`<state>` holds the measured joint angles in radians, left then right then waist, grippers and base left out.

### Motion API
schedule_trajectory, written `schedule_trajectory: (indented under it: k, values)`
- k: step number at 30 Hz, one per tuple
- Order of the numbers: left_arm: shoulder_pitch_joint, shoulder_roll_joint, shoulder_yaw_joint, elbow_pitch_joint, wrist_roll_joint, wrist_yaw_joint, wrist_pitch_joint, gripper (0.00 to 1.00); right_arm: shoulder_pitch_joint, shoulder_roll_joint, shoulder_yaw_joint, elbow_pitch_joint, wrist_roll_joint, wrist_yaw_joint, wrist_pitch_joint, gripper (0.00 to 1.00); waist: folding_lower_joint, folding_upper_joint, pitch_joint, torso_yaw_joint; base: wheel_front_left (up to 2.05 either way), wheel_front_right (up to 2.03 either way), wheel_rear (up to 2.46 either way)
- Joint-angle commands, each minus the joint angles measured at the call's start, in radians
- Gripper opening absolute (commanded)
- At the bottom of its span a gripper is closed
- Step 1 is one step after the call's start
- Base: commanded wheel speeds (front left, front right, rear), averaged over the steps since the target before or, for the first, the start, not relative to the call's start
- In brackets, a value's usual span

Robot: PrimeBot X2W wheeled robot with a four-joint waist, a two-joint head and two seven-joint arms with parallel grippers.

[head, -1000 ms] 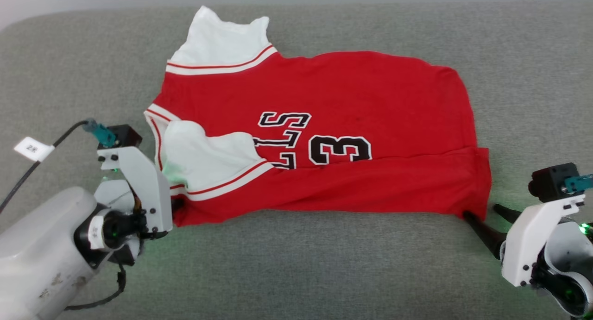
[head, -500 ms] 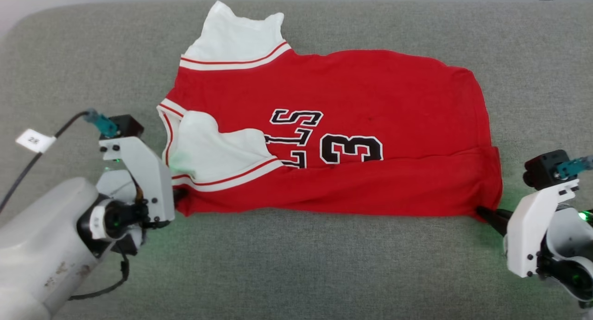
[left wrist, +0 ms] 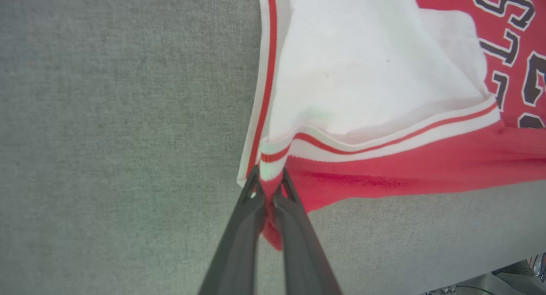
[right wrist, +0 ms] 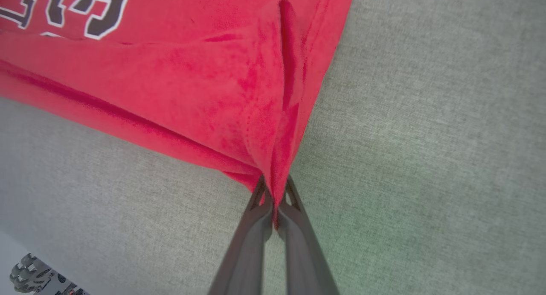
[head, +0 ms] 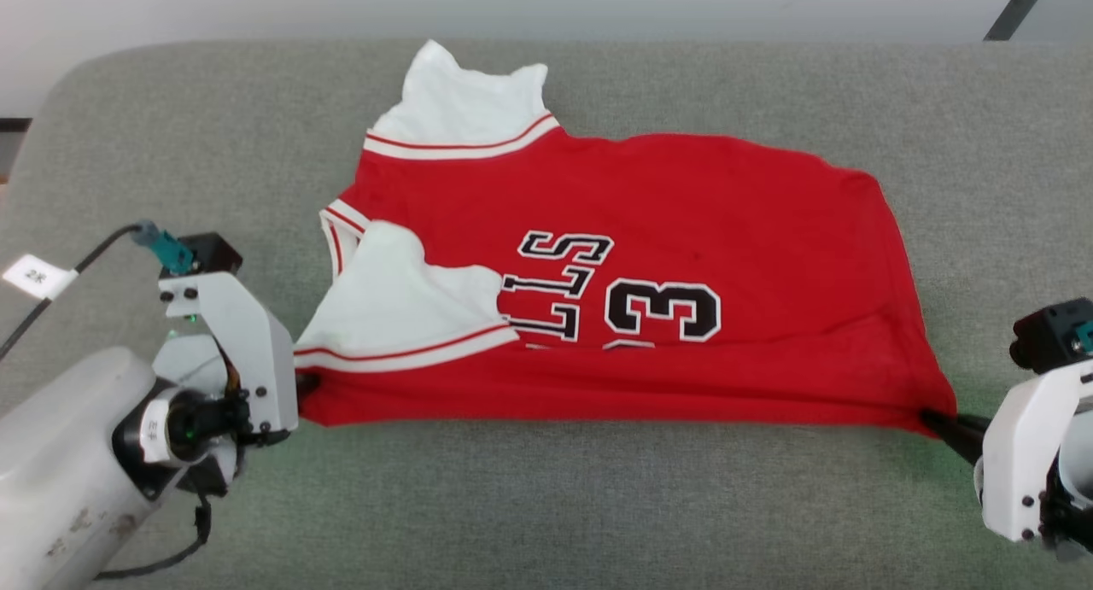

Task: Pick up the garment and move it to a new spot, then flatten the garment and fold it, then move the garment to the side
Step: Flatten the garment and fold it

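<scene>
I see a grey fabric pad (head: 546, 505) below a pale wall (head: 512, 5). The garment (head: 683, 214) lies across it left to right, sleeves leftward, hem rightward. My left gripper (head: 306, 383) and right gripper (head: 931, 417) have jaws clenched on its near corners. Black lettering reads "LLS" and "3".

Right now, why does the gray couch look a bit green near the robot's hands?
Head view: probably green lights on the wrists, tinting the couch by the left hand and right hand. Right wrist view: green patch beside the blurry fingers. Left wrist view: faint green smudge on the white sleeve of the garment.
</scene>
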<state>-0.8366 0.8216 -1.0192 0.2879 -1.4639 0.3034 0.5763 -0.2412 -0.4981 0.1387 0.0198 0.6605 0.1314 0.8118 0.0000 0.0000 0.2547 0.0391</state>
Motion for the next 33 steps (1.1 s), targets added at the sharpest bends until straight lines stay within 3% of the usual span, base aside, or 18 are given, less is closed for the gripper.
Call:
schedule_trajectory:
  k: [1, 14, 20, 25, 26, 27, 28, 29, 30, 31, 33]
  values:
    - [0.015, 0.02, -0.001, -0.004, -0.007, 0.018, 0.006, 0.0, 0.021, -0.017, -0.008, -0.005, 0.003, -0.002, 0.011, 0.0, 0.0, 0.0, -0.01, 0.005, 0.0, 0.0, 0.0]
    - [0.094, 0.111, -0.033, -0.217, -0.021, 0.142, 0.066, 0.0, 0.173, -0.07, -0.049, -0.138, 0.042, -0.002, 0.131, 0.0, 0.0, 0.0, -0.049, 0.037, 0.0, 0.0, 0.0]
    - [0.142, 0.143, -0.055, -0.315, -0.02, 0.192, 0.068, 0.0, 0.227, -0.052, -0.073, -0.178, 0.036, -0.002, 0.162, 0.0, 0.0, 0.0, -0.051, 0.04, 0.0, 0.0, 0.0]
    - [0.174, 0.137, -0.062, -0.34, -0.023, 0.204, 0.05, 0.0, 0.233, -0.026, -0.067, -0.184, 0.024, -0.002, 0.154, 0.0, 0.0, 0.0, -0.047, 0.034, 0.0, 0.0, 0.0]
    - [0.176, 0.135, -0.062, -0.339, -0.024, 0.204, 0.046, 0.0, 0.228, -0.021, -0.064, -0.186, 0.023, -0.002, 0.148, 0.24, 0.0, 0.0, -0.046, 0.032, 0.0, 0.0, 0.0]
    - [0.177, 0.135, -0.063, -0.339, -0.02, 0.201, 0.044, 0.05, 0.222, -0.018, -0.06, -0.187, 0.02, -0.002, 0.145, 0.35, 0.0, 0.0, -0.045, 0.03, 0.0, 0.0, 0.0]
    - [0.177, 0.135, -0.065, -0.339, -0.013, 0.199, 0.041, 0.2, 0.217, -0.017, -0.055, -0.19, 0.02, -0.002, 0.143, 0.42, 0.0, 0.0, -0.044, 0.028, 0.0, 0.0, 0.0]
    - [0.174, 0.135, -0.066, -0.339, -0.01, 0.196, 0.041, 0.35, 0.214, -0.016, -0.052, -0.191, 0.021, -0.002, 0.141, 0.65, 0.0, 0.0, -0.044, 0.027, 0.0, 0.0, 0.0]
    - [0.169, 0.135, -0.065, -0.34, -0.006, 0.194, 0.038, 0.5, 0.212, -0.015, -0.051, -0.192, 0.021, -0.001, 0.14, 1.0, 0.0, 0.0, -0.044, 0.025, 0.0, 0.0, 0.0]
    - [0.163, 0.137, -0.064, -0.342, 0.001, 0.191, 0.037, 0.72, 0.212, -0.015, -0.049, -0.193, 0.021, -0.001, 0.138, 1.0, 0.0, 0.0, -0.045, 0.023, 0.0, 0.0, 0.0]
    - [0.16, 0.141, -0.065, -0.345, 0.004, 0.189, 0.038, 0.93, 0.214, -0.011, -0.055, -0.195, 0.019, -0.001, 0.132, 1.0, 0.0, 0.0, -0.048, 0.02, 0.0, 0.0, 0.0]
